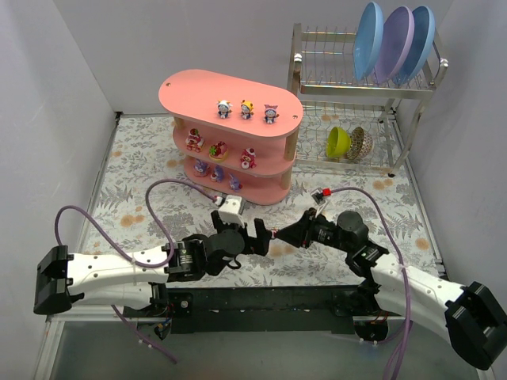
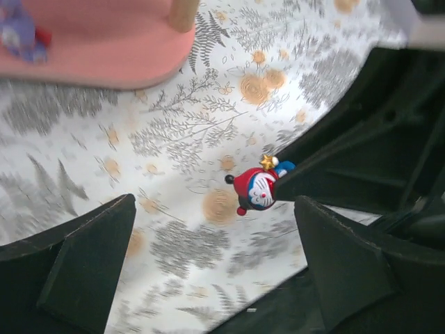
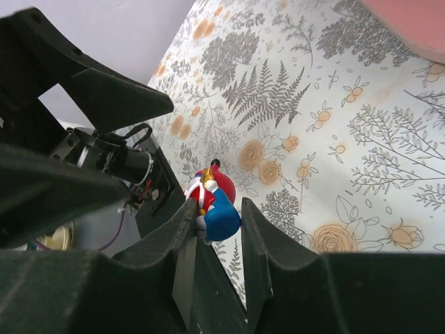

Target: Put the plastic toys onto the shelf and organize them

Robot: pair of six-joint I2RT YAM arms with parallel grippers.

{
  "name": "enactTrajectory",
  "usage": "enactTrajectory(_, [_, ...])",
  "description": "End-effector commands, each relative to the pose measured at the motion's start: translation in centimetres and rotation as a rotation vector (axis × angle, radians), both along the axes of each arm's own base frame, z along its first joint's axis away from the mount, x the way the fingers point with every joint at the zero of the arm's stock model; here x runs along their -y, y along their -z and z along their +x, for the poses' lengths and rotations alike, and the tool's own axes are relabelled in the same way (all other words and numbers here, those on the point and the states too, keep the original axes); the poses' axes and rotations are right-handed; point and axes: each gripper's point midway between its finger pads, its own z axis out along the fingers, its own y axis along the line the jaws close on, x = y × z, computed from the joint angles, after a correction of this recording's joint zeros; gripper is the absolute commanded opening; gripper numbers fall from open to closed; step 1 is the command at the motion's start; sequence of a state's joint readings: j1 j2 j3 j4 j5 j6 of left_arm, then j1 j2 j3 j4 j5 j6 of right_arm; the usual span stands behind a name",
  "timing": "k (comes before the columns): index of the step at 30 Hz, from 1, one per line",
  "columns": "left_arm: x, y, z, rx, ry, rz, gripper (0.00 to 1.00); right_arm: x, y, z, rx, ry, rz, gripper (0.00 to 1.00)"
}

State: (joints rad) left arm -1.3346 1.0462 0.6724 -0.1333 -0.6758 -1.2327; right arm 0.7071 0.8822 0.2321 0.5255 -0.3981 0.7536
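the table (image 1: 135,178), covered in a fern-and-flower cloth, fills the floor of the top view. at its far middle stands the pink shelf (image 1: 194,89) with three oval tiers, and just right of it a two-level wire dish rack (image 1: 333,89).

the left gripper (image 2: 214,209) is spread wide with nothing in it, its two dark fingers well apart at either side of its wrist view. the right gripper (image 3: 218,209) points toward it, nearly tip to tip, and is clenched on one red and blue toy (image 3: 215,200). that toy sticks out past the right fingertips, above the cloth, just outside the gap of the left jaws, nearer one finger and touching neither.

three plates (image 1: 400,39) stand upright in the rack's upper level, blue, purple, blue. two bowls (image 1: 339,142), one green and one patterned, sit on the lower level.

the other toys (image 1: 247,109) are on the shelf: three in a row on top, three on the middle tier, and what looks like three on the bottom tier, shaded by the tier above and hard to make out. the held toy's face shows only in the left wrist view.
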Motion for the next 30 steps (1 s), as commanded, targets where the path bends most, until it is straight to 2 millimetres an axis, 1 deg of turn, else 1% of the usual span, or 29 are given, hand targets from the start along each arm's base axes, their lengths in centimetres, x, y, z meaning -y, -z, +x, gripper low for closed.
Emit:
enactTrajectory(1, [-2.4,-1.2,0.4,-0.258,-0.358,-0.370,0.98,1.0,-2.2,1.3,0.157,0.101,0.094,0.01])
enactTrajectory(2, [-2.0,-1.6,0.4,-0.332,-0.420,-0.477,0.98,1.2,-2.4,1.3,0.170,0.109,0.103,0.01])
enactTrajectory(3, [-1.9,-1.7,0.4,-0.365,-0.452,-0.514,0.98,1.4,-2.3,1.2,0.179,0.116,0.110,0.01])
enactTrajectory(4, [-2.1,-1.4,0.3,-0.390,-0.480,-0.515,0.98,1.5,-2.6,1.3,0.200,0.127,0.120,0.01])
enactTrajectory(5, [-1.4,-1.6,0.3,-0.421,-0.501,-0.536,0.98,1.6,-2.6,1.3,0.205,0.130,0.122,0.01])
enactTrajectory(6, [-0.9,-2.0,0.3,-0.465,-0.533,-0.603,0.98,1.7,-2.7,1.3,0.215,0.135,0.123,0.01])
enactTrajectory(8, [0.4,-2.4,0.1,-0.513,-0.527,-0.642,0.97,1.9,-2.9,1.3,0.234,0.141,0.136,0.01])
enactTrajectory(10, [2.1,-3.1,0.2,-0.559,-0.530,-0.697,0.96,2.1,-2.8,1.1,0.244,0.141,0.146,0.01])
enactTrajectory(12, [3.5,-3.0,0.3,-0.604,-0.553,-0.729,0.92,2.1,-3.1,1.1,0.265,0.143,0.156,0.01])
enactTrajectory(14, [3.9,-2.5,0.3,-0.638,-0.589,-0.738,0.89,2.2,-3.0,1.1,0.273,0.143,0.153,0.01])
enactTrajectory(15, [4.6,-2.5,0.2,-0.659,-0.600,-0.744,0.88,2.2,-2.9,1.0,0.277,0.140,0.155,0.01])
enactTrajectory(18, [5.0,-2.3,0.4,-0.698,-0.655,-0.782,0.86,2.3,-2.9,0.7,0.290,0.131,0.167,0.01])
enactTrajectory(19, [5.0,-1.7,0.5,-0.720,-0.697,-0.803,0.85,2.3,-2.8,0.6,0.290,0.128,0.167,0.01])
enactTrajectory(23, [5.1,-1.4,0.9,-0.732,-0.748,-0.850,0.82,2.3,-2.7,0.6,0.303,0.128,0.165,0.01])
enactTrajectory(27, [5.4,-2.0,1.6,-0.716,-0.761,-0.907,0.78,2.4,-2.6,0.5,0.312,0.125,0.166,0.01])
enactTrajectory(30, [5.7,-2.5,1.9,-0.697,-0.750,-0.915,0.78,2.4,-2.5,0.4,0.312,0.122,0.164,0.01])
